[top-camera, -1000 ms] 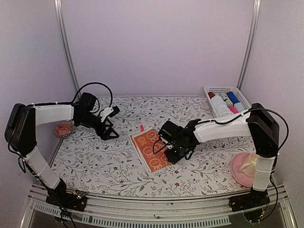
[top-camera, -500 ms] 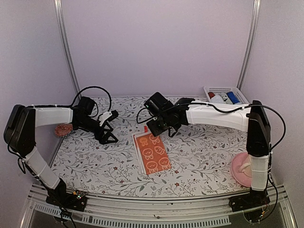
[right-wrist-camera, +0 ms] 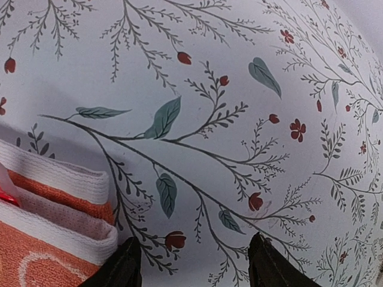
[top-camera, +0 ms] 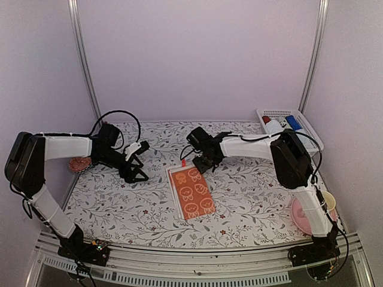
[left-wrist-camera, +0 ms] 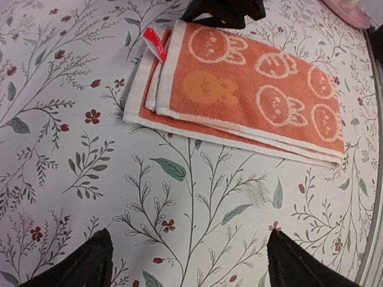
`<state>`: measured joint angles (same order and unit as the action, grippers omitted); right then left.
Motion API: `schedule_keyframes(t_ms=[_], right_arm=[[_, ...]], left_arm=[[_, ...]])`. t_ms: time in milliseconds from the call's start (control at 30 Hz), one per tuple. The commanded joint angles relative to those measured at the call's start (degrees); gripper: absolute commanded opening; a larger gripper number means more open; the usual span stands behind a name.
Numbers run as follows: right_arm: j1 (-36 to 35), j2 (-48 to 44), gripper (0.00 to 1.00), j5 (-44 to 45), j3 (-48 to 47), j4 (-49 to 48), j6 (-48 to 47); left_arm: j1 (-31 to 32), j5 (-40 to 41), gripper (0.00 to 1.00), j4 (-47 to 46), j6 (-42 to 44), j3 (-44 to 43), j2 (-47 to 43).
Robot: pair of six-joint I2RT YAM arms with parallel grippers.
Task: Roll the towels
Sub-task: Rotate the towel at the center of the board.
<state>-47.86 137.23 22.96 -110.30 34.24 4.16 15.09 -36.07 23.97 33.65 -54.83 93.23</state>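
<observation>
The orange-red towel point(top-camera: 190, 191) with white cartoon faces lies folded flat on the floral table point(top-camera: 251, 197), a red tag at its far end. It also shows in the left wrist view point(left-wrist-camera: 251, 89) and, as a corner, in the right wrist view point(right-wrist-camera: 48, 221). My right gripper point(top-camera: 203, 162) is open and empty, low over the table just past the towel's far end; in the right wrist view point(right-wrist-camera: 191, 266) bare table lies between its fingertips. My left gripper point(top-camera: 136, 173) is open and empty to the towel's left; the left wrist view point(left-wrist-camera: 188, 263) shows it. The light blue towel is not in view.
A white basket point(top-camera: 290, 122) holding rolled towels stands at the back right. A pink stand point(top-camera: 308, 215) sits at the front right. A pink round object point(top-camera: 79, 162) lies at the left edge behind the left arm.
My right gripper has moved from the towel's near right side across to its far end by the red tag. The towel has shifted and now lies straighter. The left arm barely moved.
</observation>
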Motion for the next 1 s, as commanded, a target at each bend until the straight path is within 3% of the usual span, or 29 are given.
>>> schedule_keyframes(t_ms=[0, 233, 500, 633, 733, 967], right_arm=[[0.1, 2.2, 0.62, -0.9, -1.5, -0.9, 0.0], [0.4, -3.9, 0.62, 4.5, 2.0, -1.0, 3.6], [0.1, -13.4, 0.60, -3.3, 8.8, -8.3, 3.5], [-0.5, -11.9, 0.60, -8.2, 7.6, -9.2, 2.3], [-0.7, -9.1, 0.60, -8.5, 6.1, -8.5, 1.9], [-0.8, -3.2, 0.62, -8.5, 3.8, -6.7, 2.3]], left_arm=[[-0.1, -0.4, 0.89, -1.3, 1.1, 0.7, -0.4], [-0.1, -0.2, 0.90, -1.6, 0.9, 0.5, -0.4], [-0.1, -0.3, 0.90, -1.9, 1.0, 0.7, -0.9], [-0.1, -0.4, 0.91, -1.9, 1.2, 0.9, -1.1], [-0.1, -0.5, 0.97, -1.9, 1.8, 1.2, -1.7], [0.0, -0.8, 0.97, -1.9, 3.3, 1.8, -3.0]])
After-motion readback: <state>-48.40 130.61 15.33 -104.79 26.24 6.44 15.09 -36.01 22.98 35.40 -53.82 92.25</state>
